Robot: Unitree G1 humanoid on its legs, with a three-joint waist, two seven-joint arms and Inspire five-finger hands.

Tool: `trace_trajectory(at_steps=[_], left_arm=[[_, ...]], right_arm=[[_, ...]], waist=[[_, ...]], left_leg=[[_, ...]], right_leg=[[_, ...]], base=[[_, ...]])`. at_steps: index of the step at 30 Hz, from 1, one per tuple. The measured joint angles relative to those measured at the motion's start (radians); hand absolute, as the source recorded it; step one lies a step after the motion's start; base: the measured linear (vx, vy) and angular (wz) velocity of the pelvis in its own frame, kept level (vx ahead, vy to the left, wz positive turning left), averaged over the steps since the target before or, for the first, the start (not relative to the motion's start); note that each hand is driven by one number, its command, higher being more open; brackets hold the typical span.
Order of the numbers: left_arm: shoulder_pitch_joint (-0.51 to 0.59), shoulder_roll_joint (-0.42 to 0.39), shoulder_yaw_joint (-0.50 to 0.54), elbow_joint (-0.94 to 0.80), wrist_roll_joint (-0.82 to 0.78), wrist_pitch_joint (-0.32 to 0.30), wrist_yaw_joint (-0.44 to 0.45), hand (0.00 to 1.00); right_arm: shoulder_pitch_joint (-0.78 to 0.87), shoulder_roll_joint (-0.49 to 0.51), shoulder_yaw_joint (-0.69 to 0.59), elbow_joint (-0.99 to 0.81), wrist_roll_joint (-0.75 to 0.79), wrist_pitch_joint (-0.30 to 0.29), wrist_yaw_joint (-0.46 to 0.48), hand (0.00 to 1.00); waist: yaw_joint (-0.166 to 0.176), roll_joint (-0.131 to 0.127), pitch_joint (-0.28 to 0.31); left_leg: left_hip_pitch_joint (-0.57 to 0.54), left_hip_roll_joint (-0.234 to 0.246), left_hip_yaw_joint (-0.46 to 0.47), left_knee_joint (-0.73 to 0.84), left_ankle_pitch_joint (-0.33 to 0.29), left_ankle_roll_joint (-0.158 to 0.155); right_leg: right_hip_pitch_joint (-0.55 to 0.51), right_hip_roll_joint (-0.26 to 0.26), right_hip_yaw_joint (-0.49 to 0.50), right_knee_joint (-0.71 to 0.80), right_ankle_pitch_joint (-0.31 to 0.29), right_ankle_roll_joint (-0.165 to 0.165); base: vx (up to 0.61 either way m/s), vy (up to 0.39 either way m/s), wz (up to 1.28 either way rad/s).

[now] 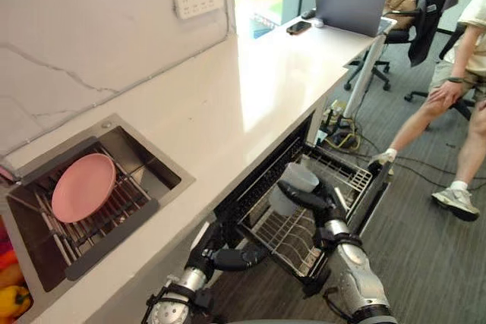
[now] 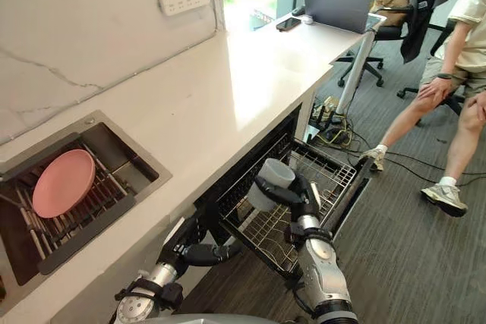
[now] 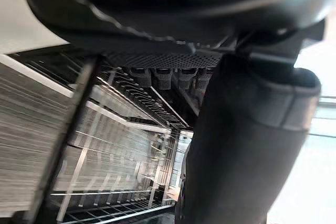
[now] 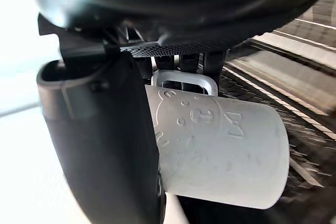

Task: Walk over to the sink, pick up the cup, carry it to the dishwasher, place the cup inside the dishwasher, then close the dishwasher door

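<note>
Cup of pale grey-white plastic, with raised figures on its side and a loop handle, is in the dark right hand, above the pulled-out wire dishwasher rack; the fingers wrap its far side and the thumb crosses its near side, so the hand is clasped round it; the right wrist view hides the cup's rim behind the thumb, and whether the cup touches the wires cannot be told. Below the rack the open dishwasher door shows as a dark edge on the right, the rest covered by the rack. The dark left hand lies near the rack's near-left corner, fingers stretched roughly straight toward it and holding nothing; contact with the rack cannot be made out. To the left, a round pink plate leans on the grid inside the steel sink, set in the long white counter; yellow and orange fruit is cut off at the near-left corner. At the counter's far end stand an open grey laptop and a dark phone; a white power strip sits on the marble wall. On the right a person in shorts and trainers sits with feet on the grey carpet, cut off above the chest.
</note>
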Motion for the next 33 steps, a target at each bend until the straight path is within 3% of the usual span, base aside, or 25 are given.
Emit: trace_trajectory(at_steps=[5,9,12,15,23,27,33], left_arm=[[0.008,0.018,0.020,0.171,0.111,0.004,0.052,1.00],[-0.044,0.002,0.109,0.365,0.170,0.116,0.098,1.00],[-0.072,-0.002,0.199,0.486,0.227,0.157,0.168,1.00],[-0.084,-0.020,0.226,0.475,0.238,0.157,0.176,1.00],[-0.142,-0.023,0.226,0.498,0.237,0.153,0.199,1.00],[-0.167,-0.023,0.220,0.497,0.226,0.153,0.211,1.00],[-0.176,-0.018,0.206,0.498,0.188,0.146,0.217,1.00]], right_arm=[[-0.054,-0.018,0.029,0.155,-0.078,0.011,0.004,0.00],[-0.122,-0.053,0.029,0.248,-0.127,0.054,0.011,0.00],[-0.171,-0.065,0.023,0.331,-0.199,0.075,0.000,0.00],[-0.205,-0.087,-0.008,0.388,-0.268,0.091,-0.005,0.00],[-0.378,-0.191,-0.020,0.527,-0.392,0.108,0.003,0.00],[-0.402,-0.229,-0.045,0.552,-0.435,0.108,0.000,0.00],[-0.412,-0.248,-0.056,0.602,-0.541,0.097,0.002,0.00]], waist=[[0.025,0.000,0.005],[0.032,0.007,0.026],[0.052,0.015,0.040],[0.078,0.017,0.059],[0.083,0.042,0.132],[0.101,0.060,0.175],[0.102,0.071,0.209]], left_leg=[[-0.022,-0.003,-0.043,0.000,0.018,0.001],[-0.031,-0.009,-0.094,-0.006,0.037,0.003],[-0.037,-0.011,-0.108,-0.006,0.043,-0.001],[-0.053,-0.016,-0.137,-0.006,0.052,-0.002],[-0.106,-0.019,-0.183,-0.006,0.078,0.005],[-0.111,-0.023,-0.199,-0.001,0.084,0.006],[-0.115,-0.033,-0.210,-0.002,0.088,0.010]], right_leg=[[0.007,-0.001,-0.044,-0.001,0.000,0.000],[0.028,-0.003,-0.094,-0.001,-0.005,0.001],[0.032,-0.003,-0.104,0.000,-0.011,0.002],[0.036,-0.005,-0.131,0.004,-0.011,0.003],[0.011,-0.007,-0.179,0.025,-0.010,0.004],[0.011,-0.010,-0.186,0.034,-0.014,0.000],[0.003,-0.027,-0.187,0.065,-0.029,0.003]], base=[[-0.03,-0.010,0.28],[-0.08,-0.001,0.33],[-0.07,0.010,0.21],[-0.03,0.016,0.27],[-0.01,0.006,0.18],[0.00,0.004,0.15],[-0.01,0.015,0.07]])
